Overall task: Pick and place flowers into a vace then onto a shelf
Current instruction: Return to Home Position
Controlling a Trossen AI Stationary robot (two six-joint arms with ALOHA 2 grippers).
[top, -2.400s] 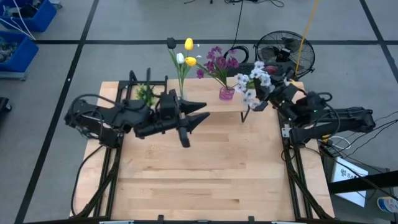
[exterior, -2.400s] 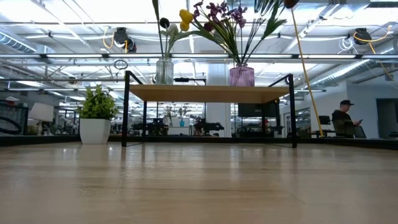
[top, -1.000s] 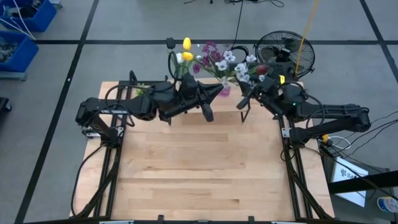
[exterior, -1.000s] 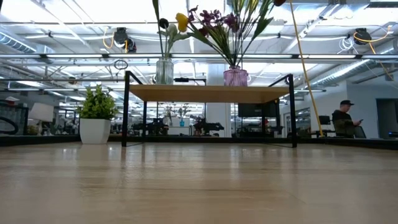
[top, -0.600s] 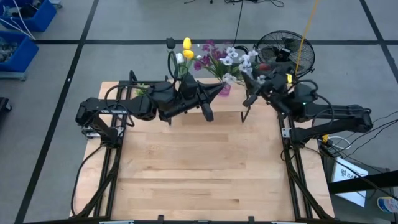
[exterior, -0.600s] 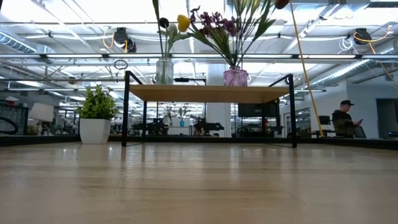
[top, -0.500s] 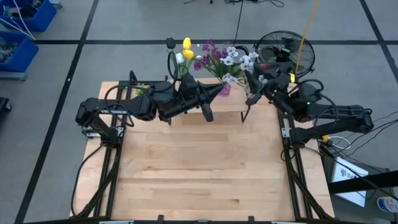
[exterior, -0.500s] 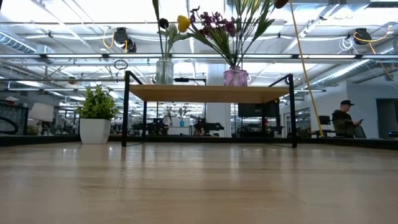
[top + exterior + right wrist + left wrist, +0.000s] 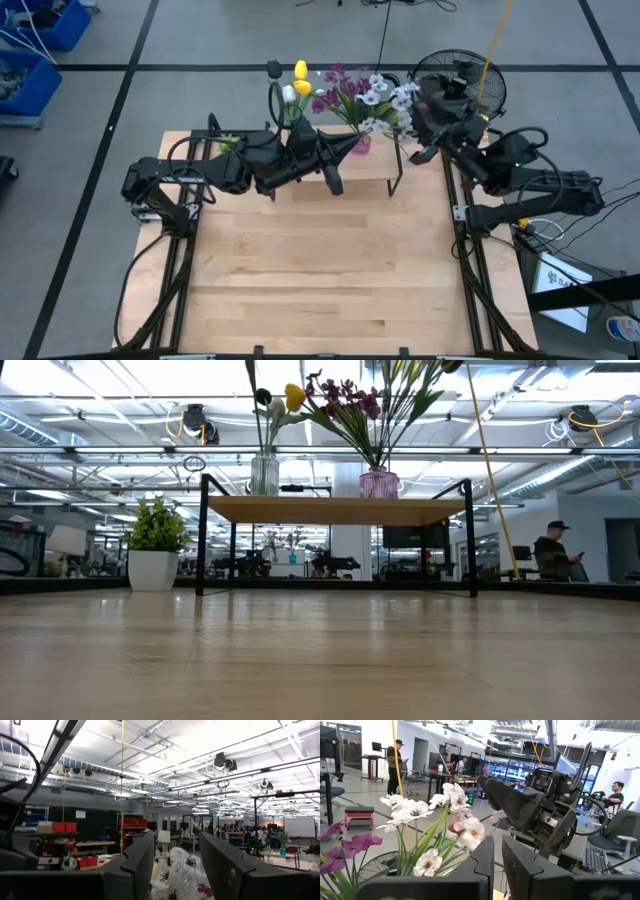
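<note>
On the shelf (image 9: 335, 510) stand a clear vase (image 9: 264, 472) of tulips (image 9: 300, 80) and a pink vase (image 9: 378, 483) with purple blooms (image 9: 340, 95) and a white blossom spray (image 9: 385, 100). The stems stick into the vases' mouths. My left gripper (image 9: 350, 143) is shut and sits level beside the pink vase's stems, with the flowers (image 9: 420, 810) along one side of it. I cannot tell whether it touches them. My right gripper (image 9: 418, 130) is open, off the shelf's right end. The white spray (image 9: 180, 875) shows between its fingers, close to them.
A small potted plant (image 9: 154, 555) stands at the shelf's left end. Beyond the table's far right corner are a floor fan (image 9: 455, 85) and a slanting yellow pole (image 9: 490, 480). A person (image 9: 550, 550) sits far back. The wooden tabletop (image 9: 320, 270) stretches toward the near edge.
My right gripper has let go of the white spray. It has drawn back toward the table's right edge, rising a little with its fingers tipped upward. The spray stays standing in the pink vase with the purple blooms.
</note>
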